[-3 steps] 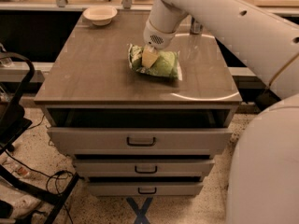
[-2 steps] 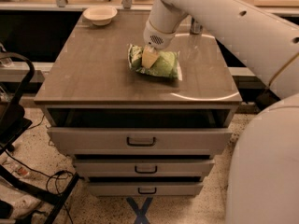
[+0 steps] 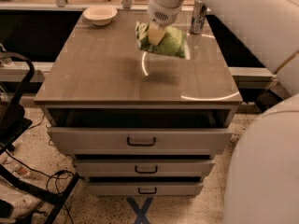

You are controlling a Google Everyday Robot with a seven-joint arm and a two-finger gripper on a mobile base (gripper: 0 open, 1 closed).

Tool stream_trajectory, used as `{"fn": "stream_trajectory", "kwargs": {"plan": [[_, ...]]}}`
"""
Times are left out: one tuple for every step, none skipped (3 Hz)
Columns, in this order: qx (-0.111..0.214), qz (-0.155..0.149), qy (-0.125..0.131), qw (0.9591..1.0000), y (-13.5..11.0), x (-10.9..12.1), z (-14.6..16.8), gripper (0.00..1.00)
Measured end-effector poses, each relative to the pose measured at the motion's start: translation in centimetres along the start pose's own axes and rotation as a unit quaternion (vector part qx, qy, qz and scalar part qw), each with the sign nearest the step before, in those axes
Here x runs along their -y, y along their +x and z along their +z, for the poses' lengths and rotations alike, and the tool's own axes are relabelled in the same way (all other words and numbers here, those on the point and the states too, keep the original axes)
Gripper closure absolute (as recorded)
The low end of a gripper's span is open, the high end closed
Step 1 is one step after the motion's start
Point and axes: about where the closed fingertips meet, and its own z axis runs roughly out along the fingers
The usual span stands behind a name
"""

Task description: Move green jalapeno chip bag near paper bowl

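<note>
1. Green jalapeno chip bag (image 3: 172,44) now hangs in the air over the back half of the desk (image 3: 93,73). A second ago it lay flat on the desk top nearer the middle, so it has been lifted clear. A soft shadow (image 3: 159,78) on the wood at 6 o'clock from it shows the gap.
2. The gripper (image 3: 155,34) comes down from 12 o'clock onto the bag's upper left part, with its fingers pinched closed on the crumpled foil. The bag hangs tilted from that hold, its bulk trailing toward 4 o'clock. Earlier the gripper was down on the bag while it rested, and the lift shows that the pinch has taken.
3. The paper bowl (image 3: 100,14) sits at the desk's far left corner, about 10 o'clock from the bag. It is well apart from the bag and has not shifted.
4. A silver can (image 3: 198,17) stands upright near the bag at 2 o'clock, by the desk's far right edge, away from the path to the bowl.
5. Grasp and lift look done, so I judge the task roughly half complete. What remains is to carry the green jalapeno chip bag toward 10 o'clock and set it down just beside the bowl without knocking it. A light bag held by one edge may swing or slip, so a steady carry and a low release seem wise.
</note>
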Motion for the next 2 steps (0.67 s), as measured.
{"fn": "stream_trajectory", "kwargs": {"plan": [[0.003, 0.003, 0.058, 0.9983, -0.5, 4.7, -2.8, 1.0], [0.038, 0.025, 0.123, 0.9914, -2.8, 10.3, -4.7, 1.0]]}}
